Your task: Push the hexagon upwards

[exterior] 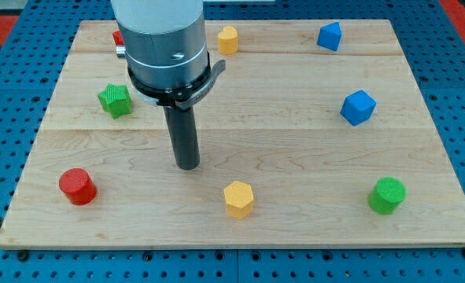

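Note:
The yellow hexagon block [238,198] lies near the board's bottom edge, a little right of centre. My tip [187,165] rests on the board up and to the left of it, with a clear gap between them. The dark rod rises from the tip to the grey arm body at the view's top.
A red cylinder [77,186] sits at the lower left, a green star-like block [115,100] at the left, a green cylinder [387,195] at the lower right. Blue blocks sit at the right [358,107] and top right [330,36]. A yellow block [228,39] is at the top; a red block [117,37] shows partly behind the arm.

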